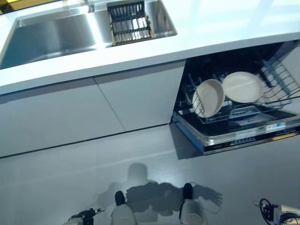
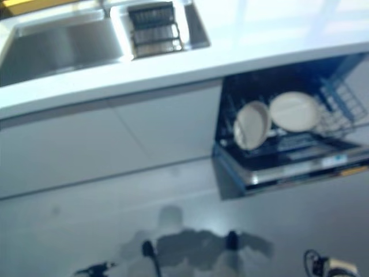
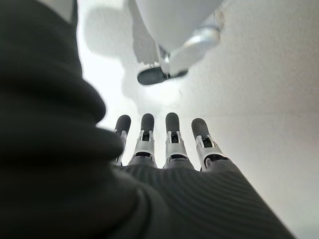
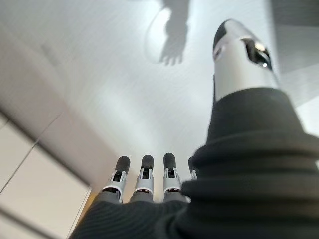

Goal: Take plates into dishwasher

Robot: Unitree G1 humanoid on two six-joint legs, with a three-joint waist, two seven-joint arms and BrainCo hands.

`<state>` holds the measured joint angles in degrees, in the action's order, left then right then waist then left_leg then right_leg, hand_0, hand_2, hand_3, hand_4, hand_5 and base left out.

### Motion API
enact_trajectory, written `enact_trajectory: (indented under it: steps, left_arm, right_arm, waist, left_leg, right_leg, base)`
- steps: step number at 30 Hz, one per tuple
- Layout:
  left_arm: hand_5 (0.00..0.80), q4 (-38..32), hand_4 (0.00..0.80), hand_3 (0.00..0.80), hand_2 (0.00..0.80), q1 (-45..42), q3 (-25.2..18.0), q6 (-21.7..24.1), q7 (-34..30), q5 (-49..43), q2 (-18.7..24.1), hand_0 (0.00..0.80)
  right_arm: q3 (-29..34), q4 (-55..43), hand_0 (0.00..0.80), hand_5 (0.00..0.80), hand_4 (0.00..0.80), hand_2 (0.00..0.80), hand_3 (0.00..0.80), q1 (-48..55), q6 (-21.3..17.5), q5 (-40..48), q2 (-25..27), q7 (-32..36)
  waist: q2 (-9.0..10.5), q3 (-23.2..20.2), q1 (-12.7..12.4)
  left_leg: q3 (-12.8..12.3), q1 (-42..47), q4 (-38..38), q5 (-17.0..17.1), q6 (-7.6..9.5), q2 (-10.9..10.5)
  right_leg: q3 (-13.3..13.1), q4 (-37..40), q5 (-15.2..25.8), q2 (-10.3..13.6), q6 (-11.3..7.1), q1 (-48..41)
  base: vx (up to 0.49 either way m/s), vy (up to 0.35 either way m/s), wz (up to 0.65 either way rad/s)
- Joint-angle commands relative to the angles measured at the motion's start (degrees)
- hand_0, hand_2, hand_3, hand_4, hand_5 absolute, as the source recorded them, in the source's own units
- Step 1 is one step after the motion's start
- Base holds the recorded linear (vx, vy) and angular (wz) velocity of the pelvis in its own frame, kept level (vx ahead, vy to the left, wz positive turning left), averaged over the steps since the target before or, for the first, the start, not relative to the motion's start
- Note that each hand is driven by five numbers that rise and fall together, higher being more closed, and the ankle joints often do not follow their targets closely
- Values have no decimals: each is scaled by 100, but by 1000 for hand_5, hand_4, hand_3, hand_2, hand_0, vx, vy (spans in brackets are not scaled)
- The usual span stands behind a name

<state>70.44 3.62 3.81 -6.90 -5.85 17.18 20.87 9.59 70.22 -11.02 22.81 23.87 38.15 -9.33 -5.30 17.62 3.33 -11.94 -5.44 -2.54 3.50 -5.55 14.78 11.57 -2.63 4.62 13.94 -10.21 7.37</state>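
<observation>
Two cream plates stand in the lower rack (image 1: 280, 80) of the open dishwasher (image 1: 248, 137) under the counter at the right. One plate (image 1: 208, 97) leans on edge at the rack's left. The other plate (image 1: 243, 87) stands beside it, facing me. My left hand (image 3: 172, 139) hangs low over the floor with straight fingers and holds nothing. My right hand (image 4: 144, 177) also hangs with straight fingers, empty, over the floor. Both hands are far from the plates.
A white counter (image 1: 225, 23) runs across the top, with a steel sink (image 1: 51, 37) at the left and a dark slotted drainer (image 1: 129, 22) in it. White cabinet fronts (image 1: 93, 108) stand left of the dishwasher. Grey floor (image 1: 70, 183) lies in front.
</observation>
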Motion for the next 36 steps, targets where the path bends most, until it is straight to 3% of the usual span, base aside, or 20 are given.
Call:
enact_trajectory:
  steps: [1,4,9,12,16,19,27,36]
  left_arm:
    - [0,60,0,0,0,188,20,53,-35,277,279,0]
    - [0,-1,0,0,0,171,22,29,-8,430,271,0]
    - [0,8,0,0,0,71,24,271,50,747,56,0]
    - [0,-90,0,0,0,102,92,297,82,925,-62,0]
    - [0,-110,0,0,0,13,98,407,27,994,-121,0]
    - [0,-125,0,0,0,-88,145,516,-2,982,-186,0]
    - [0,-373,0,0,0,-204,300,467,128,1139,-262,0]
    - [0,-474,0,0,0,-378,353,349,79,1247,-221,0]
  right_arm:
    - [197,58,0,0,0,0,0,-211,-167,983,82,-180]
    - [397,-75,0,0,0,0,0,-348,-521,2175,28,-490]
    - [665,-332,0,0,0,0,0,-572,-1144,3121,-73,-999]
    - [786,-330,0,0,0,0,0,-908,-1547,4368,-101,-1125]
    - [999,-427,0,0,0,0,0,-1260,-1888,5826,-53,-931]
    - [1097,-558,0,0,0,0,0,-1558,-1887,6539,47,-557]
    - [799,-660,0,0,0,0,0,-2899,-1653,6342,703,603]
    - [-456,-831,0,0,0,0,0,-4964,-1295,5828,1264,1516]
  waist:
    - [198,310,-90]
    - [24,467,-52]
    - [-171,679,-14]
    - [-281,837,-46]
    - [-356,923,-80]
    - [-401,910,-98]
    - [-566,840,-243]
    - [-624,625,-472]
  left_leg:
    - [190,-115,-583,-223,-6,-387]
    - [204,-275,-721,-233,16,-476]
    - [261,-647,-1321,-392,38,-516]
    - [289,-1043,-1946,-567,70,-567]
    - [316,-1375,-2529,-673,76,-531]
    - [336,-1548,-2883,-811,96,-514]
    - [489,-1739,-3388,-837,77,-616]
    - [603,-1623,-3418,-610,4,-618]
  right_leg:
    - [116,-880,-555,-156,483,72]
    - [61,-1105,-598,-120,529,328]
    - [-66,-1730,-860,-90,704,707]
    - [-121,-2428,-1148,-26,819,1148]
    - [-131,-3011,-1416,43,925,1451]
    - [-173,-3294,-1508,136,965,1608]
    - [-342,-3799,-1685,341,977,1810]
    - [-371,-3904,-1784,414,1018,1696]
  base:
    - [-92,32,8]
    - [-109,52,6]
    - [-58,64,-5]
    - [-114,29,0]
    - [-74,7,7]
    - [-42,32,-4]
    - [-26,81,3]
    - [11,47,-5]
